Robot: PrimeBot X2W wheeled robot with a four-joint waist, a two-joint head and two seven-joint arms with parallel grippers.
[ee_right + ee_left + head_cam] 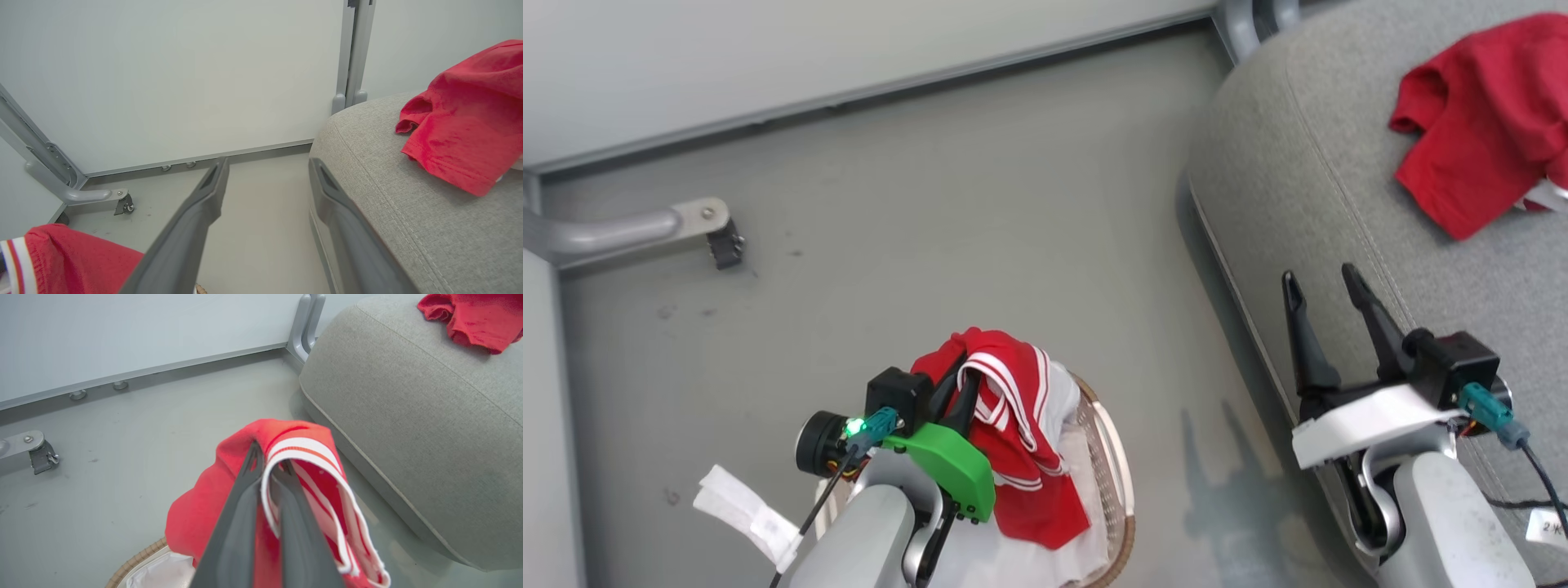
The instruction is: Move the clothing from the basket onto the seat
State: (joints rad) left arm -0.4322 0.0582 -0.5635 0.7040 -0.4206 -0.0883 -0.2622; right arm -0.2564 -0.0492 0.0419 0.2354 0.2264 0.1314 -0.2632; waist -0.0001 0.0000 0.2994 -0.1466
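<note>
Head view, lower centre: the left gripper [956,380] is clamped on 1 red striped garment [1013,425], apparently at its waistband, which hangs over the basket [1123,482]. At lower right the right gripper [1319,275] stands wide and empty over the edge of the seat [1307,163]. A 2nd red garment [1478,122] lies on the seat at upper right.

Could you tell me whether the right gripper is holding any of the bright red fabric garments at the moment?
No, the right gripper has its two dark fingers spread wide with nothing between them, at the edge of the grey woven-fabric seat cushion.

white cable tag [1547,527], partly legible "2.K"
</note>
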